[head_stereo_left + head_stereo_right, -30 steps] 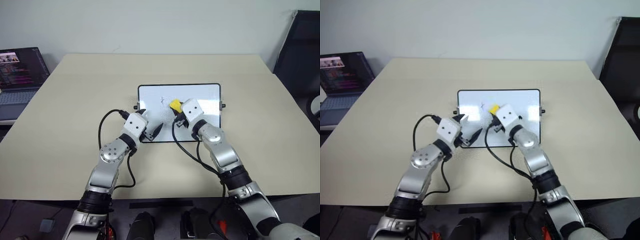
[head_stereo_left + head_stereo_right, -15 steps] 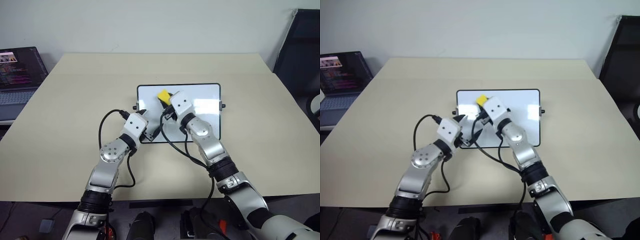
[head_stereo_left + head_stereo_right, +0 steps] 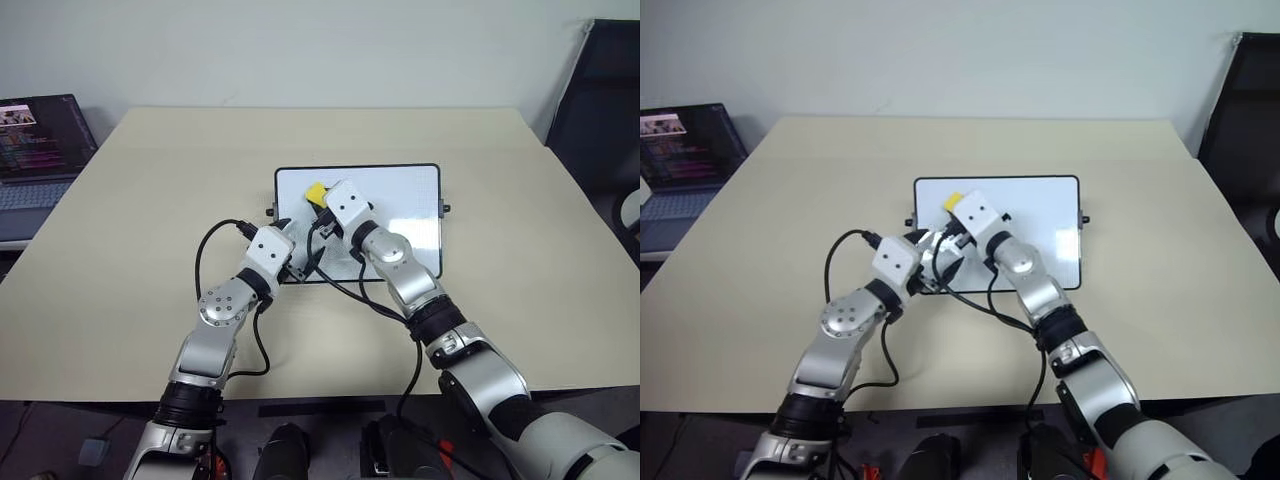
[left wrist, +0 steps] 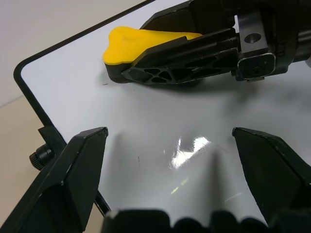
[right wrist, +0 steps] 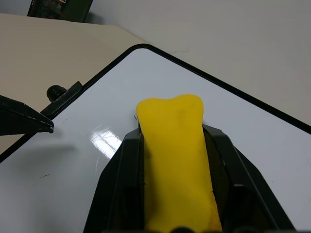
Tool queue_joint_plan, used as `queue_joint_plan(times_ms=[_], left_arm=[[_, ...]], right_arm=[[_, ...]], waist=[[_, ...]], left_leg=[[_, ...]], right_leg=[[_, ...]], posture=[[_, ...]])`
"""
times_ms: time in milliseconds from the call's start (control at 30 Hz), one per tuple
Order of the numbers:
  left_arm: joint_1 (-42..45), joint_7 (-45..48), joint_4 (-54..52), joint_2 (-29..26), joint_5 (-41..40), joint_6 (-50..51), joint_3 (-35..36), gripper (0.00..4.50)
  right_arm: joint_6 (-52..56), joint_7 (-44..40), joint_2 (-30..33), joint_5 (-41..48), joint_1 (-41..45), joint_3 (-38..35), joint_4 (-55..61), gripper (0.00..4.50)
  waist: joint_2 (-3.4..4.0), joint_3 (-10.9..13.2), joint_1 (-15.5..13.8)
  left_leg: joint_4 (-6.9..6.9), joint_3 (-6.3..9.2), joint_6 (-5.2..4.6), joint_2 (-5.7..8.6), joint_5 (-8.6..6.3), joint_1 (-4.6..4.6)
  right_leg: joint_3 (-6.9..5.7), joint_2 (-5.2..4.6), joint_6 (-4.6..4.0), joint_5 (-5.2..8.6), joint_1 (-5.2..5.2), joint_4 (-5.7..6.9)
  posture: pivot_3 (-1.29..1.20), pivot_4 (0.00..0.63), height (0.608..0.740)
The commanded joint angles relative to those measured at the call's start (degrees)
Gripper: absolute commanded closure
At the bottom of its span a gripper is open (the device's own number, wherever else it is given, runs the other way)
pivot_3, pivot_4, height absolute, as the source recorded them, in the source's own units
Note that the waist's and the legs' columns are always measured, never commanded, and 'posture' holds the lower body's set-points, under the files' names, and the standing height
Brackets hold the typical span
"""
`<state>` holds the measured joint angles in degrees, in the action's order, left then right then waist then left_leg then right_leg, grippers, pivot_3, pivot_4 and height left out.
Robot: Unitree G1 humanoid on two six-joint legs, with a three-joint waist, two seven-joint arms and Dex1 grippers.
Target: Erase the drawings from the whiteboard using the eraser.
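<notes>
Right wrist view: right gripper (image 5: 175, 194) clamped on the eraser (image 5: 176, 145), pressed to the whiteboard (image 3: 400, 190) near its far left corner. Left gripper (image 4: 170, 145) — jaws spread, holding nothing — hovers over the near left edge. Only faint specks of the drawings (image 4: 138, 158) are visible. Risk: the unclamped board sliding under the next stroke — or the two grippers colliding.

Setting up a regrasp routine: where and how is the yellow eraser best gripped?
Grip the eraser across its two long sides, as the right gripper does, coming in level along its length: the block is narrow, and its dark underside stays facing the whiteboard.
</notes>
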<state>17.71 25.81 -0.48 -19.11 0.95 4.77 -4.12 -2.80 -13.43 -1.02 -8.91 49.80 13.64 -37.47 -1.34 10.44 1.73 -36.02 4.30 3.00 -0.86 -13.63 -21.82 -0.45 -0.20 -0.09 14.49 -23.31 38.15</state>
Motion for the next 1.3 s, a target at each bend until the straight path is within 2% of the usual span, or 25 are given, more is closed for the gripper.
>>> queue_joint_plan(times_ms=[33, 200, 433, 567, 800, 1000, 1100, 1233, 1300], left_arm=[[0.5, -0.1, -2.4, -0.4, -0.3, -0.3, 0.5, 0.0], [0.9, 0.0, -1.9, -0.5, -0.4, -0.5, 0.5, 0.0], [0.7, -0.1, -2.2, -0.8, -0.5, -0.5, 0.8, 0.0], [0.9, -0.3, -1.9, -0.7, -0.4, -0.5, 0.6, 0.0], [1.4, -0.2, -1.2, -0.4, -0.5, -1.0, 0.4, 0.0], [1.0, 0.1, -1.9, 0.1, -0.8, -0.9, 0.0, 0.0], [0.7, 1.0, -3.2, 0.3, -1.8, -0.8, 0.0, 0.0], [1.0, 2.9, -3.8, 0.4, -3.8, -0.6, 0.1, 0.0], [1.6, 6.3, -4.5, 0.7, -7.3, -0.7, 0.0, 0.0]], right_arm=[[1.1, 0.0, 1.1, -0.5, -1.9, -0.4, 2.6, 3.24], [5.2, -2.7, 3.7, -1.7, -8.7, 0.8, 10.3, 3.24], [10.2, -7.1, 11.4, -2.2, -18.7, 0.5, 20.1, 3.24], [10.7, -7.6, 13.0, -1.7, -19.3, 0.0, 21.6, 3.24], [9.2, -6.7, 11.1, 1.6, -17.5, -2.2, 23.7, 3.24], [16.9, -8.0, 10.5, 5.8, -19.6, -4.1, 33.7, 3.24], [21.5, -9.5, 12.0, 8.3, -20.7, -6.2, 41.2, 3.24], [24.6, -9.6, 15.2, 8.7, -21.3, -8.5, 44.5, 3.24], [27.2, -8.8, 16.9, 9.2, -22.3, -10.9, 46.6, 3.24]], waist=[[0.0, 0.0, 0.0], [-0.01, 0.0, -0.3], [-0.03, 0.0, -0.5], [-0.04, 0.0, -0.5], [-0.04, 0.0, -0.6], [-0.03, 0.0, -0.6], [-0.01, 0.0, -0.6], [-0.01, 0.0, -0.4], [0.0, 0.0, -0.4]], left_leg=[[0.0, 0.0, 0.0, 0.0, 0.0, 0.0], [0.0, 0.01, 0.0, 0.03, 0.0, -0.02], [-0.06, 0.05, 0.0, 0.07, 0.0, 0.05], [-0.08, 0.02, -0.04, 0.08, 0.03, 0.12], [-0.08, 0.03, -0.1, 0.09, 0.08, 0.1], [-0.06, 0.03, -0.1, 0.09, 0.07, 0.0], [-0.03, 0.02, -0.09, 0.1, 0.07, -0.12], [-0.02, 0.02, -0.09, 0.09, 0.07, -0.13], [-0.02, 0.02, -0.09, 0.09, 0.07, -0.12]], right_leg=[[0.0, 0.0, 0.0, 0.0, 0.0, 0.0], [0.0, -0.01, 0.01, 0.0, 0.02, -0.03], [-0.05, -0.05, 0.04, -0.01, 0.14, -0.04], [-0.03, -0.04, 0.08, -0.05, 0.17, -0.02], [-0.03, -0.04, 0.11, -0.08, 0.17, -0.04], [-0.03, -0.04, 0.11, -0.07, 0.12, -0.11], [-0.02, -0.06, 0.12, -0.07, 0.03, -0.17], [-0.04, -0.06, 0.12, -0.07, 0.01, -0.19], [-0.05, -0.05, 0.12, -0.07, 0.01, -0.18]], posture=[[0.0, 0.15, 0.74], [0.0, 0.15, 0.74], [0.0, 0.15, 0.74], [0.0, 0.15, 0.74], [0.0, 0.15, 0.74], [0.0, 0.15, 0.74], [0.0, 0.15, 0.74], [0.0, 0.15, 0.74], [0.0, 0.15, 0.74]])
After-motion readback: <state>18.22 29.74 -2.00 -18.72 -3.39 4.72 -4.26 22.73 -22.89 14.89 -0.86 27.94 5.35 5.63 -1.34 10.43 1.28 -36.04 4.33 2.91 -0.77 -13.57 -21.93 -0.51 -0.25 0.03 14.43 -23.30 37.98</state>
